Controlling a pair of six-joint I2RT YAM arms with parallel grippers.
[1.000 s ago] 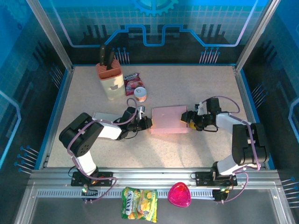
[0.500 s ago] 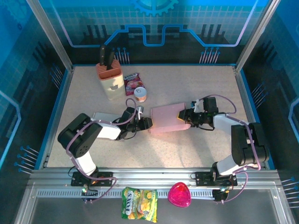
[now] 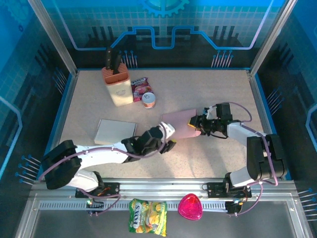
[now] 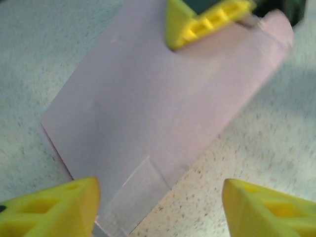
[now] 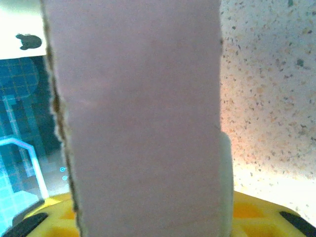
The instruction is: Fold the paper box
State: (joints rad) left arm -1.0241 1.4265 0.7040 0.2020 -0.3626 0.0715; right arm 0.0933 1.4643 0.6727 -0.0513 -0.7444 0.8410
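I am seeing my left gripper point(image 3: 168, 137) letting go and backing toward five o'clock, jaws wide and empty, while my right gripper point(image 3: 197, 125) is clamping the box point(image 3: 177, 122) by its three o'clock edge, tilting it near the centre of the table point(image 3: 223, 89), so folding seems barely started.

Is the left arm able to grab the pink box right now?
Probably yes. The left gripper is open at the pink box's near corner, with nothing between them. The right gripper pinches the far end, leaving the near edge free.
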